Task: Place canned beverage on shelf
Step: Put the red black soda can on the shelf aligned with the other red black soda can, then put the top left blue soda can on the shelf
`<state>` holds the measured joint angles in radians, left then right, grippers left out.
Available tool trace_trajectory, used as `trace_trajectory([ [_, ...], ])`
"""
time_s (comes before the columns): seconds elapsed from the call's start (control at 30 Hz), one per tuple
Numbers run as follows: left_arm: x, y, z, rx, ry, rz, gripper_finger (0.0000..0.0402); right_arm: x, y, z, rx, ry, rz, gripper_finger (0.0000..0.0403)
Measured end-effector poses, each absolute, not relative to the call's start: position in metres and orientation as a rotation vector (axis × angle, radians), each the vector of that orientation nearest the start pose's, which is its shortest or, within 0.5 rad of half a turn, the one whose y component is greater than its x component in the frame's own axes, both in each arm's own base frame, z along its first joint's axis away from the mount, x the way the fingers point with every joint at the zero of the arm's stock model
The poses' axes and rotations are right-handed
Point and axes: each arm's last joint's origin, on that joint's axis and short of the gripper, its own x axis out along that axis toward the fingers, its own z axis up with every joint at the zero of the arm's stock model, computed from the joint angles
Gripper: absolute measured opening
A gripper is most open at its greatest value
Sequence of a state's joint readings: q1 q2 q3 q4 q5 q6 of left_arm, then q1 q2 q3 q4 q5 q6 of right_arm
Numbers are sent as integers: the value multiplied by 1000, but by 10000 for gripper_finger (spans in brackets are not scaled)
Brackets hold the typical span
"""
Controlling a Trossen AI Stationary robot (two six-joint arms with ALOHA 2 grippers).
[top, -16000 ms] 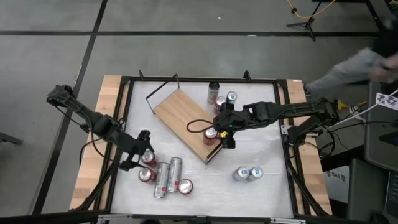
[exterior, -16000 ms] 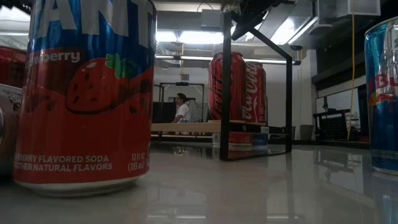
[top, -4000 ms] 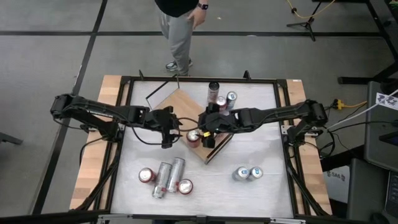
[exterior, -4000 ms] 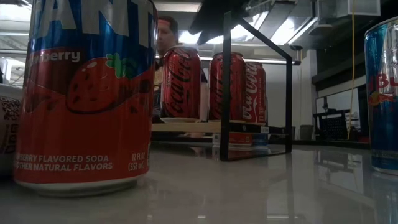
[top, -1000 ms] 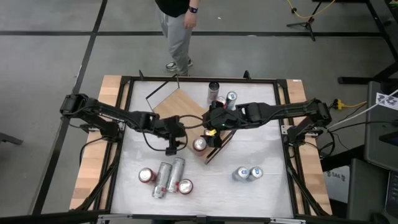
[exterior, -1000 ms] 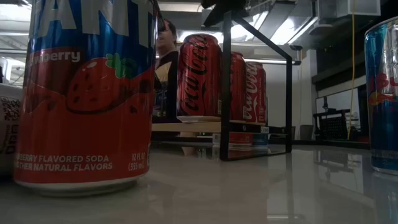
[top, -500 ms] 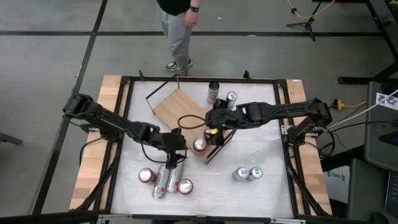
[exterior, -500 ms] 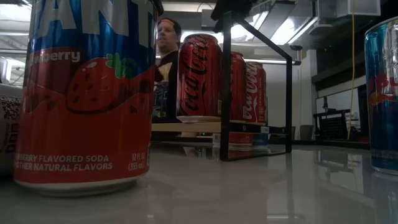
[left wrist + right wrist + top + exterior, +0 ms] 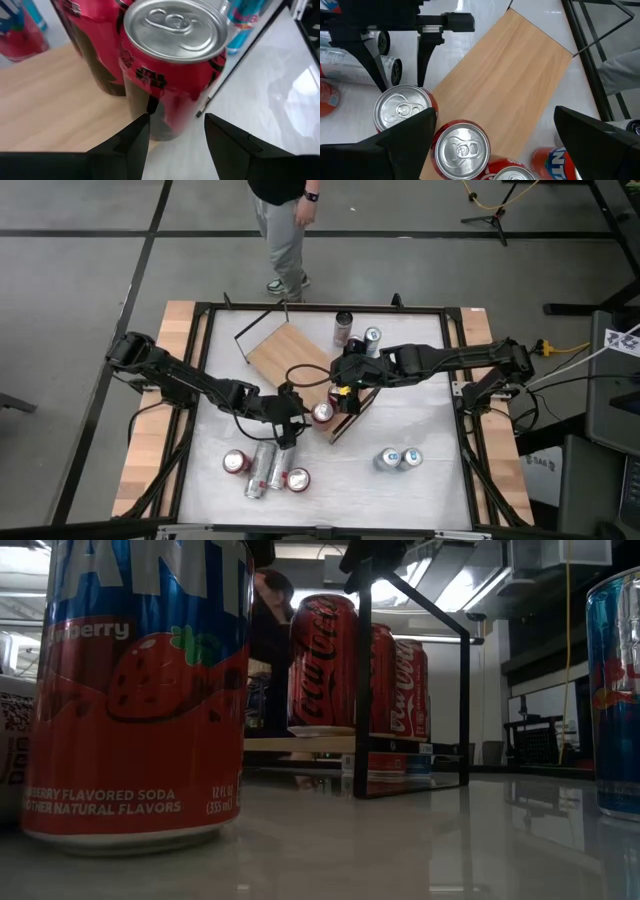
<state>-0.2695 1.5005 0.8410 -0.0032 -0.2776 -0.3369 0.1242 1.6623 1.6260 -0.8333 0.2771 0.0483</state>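
The shelf [image 9: 292,358] lies slantwise on the white desk [image 9: 420,490], a pale wooden board with black wire rails at its ends; at its near end a red cola can [image 9: 322,413] stands upright by the board's edge, with a second red can [image 9: 462,146] just beside it further along the board; the left claw [image 9: 287,423] sits just off that edge on the desk, its fingers [image 9: 127,142] apart and up against the front can, which fills the gap ahead of them; the right claw [image 9: 343,388] hovers over the same end of the shelf, fingers spread wide above the two cans and holding nothing; around them the desk is crowded; lying cans [image 9: 272,463] are clustered in front of the left arm with an upright red one [image 9: 235,462] beside them; two blue-topped cans [image 9: 398,459] stand together well apart on the right; three more cans [image 9: 357,335] stand beyond the shelf's far side; in the low view a strawberry soda can [image 9: 135,690] looms close and hides much of the shelf; a person [image 9: 285,220] stands on the floor beyond the desk
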Motion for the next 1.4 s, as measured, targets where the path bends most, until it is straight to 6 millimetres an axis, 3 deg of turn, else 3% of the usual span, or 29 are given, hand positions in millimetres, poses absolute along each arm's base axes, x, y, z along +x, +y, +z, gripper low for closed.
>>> trace_trajectory([
  [1.03, 298, -62, 207, -136, 626, 189, 181, 351, 36, 344, -130, 857, -163, 395],
  [1.4, 276, -56, 238, -62, 612, 112, 181, 351, 35, 343, -144, 858, -191, 395],
])
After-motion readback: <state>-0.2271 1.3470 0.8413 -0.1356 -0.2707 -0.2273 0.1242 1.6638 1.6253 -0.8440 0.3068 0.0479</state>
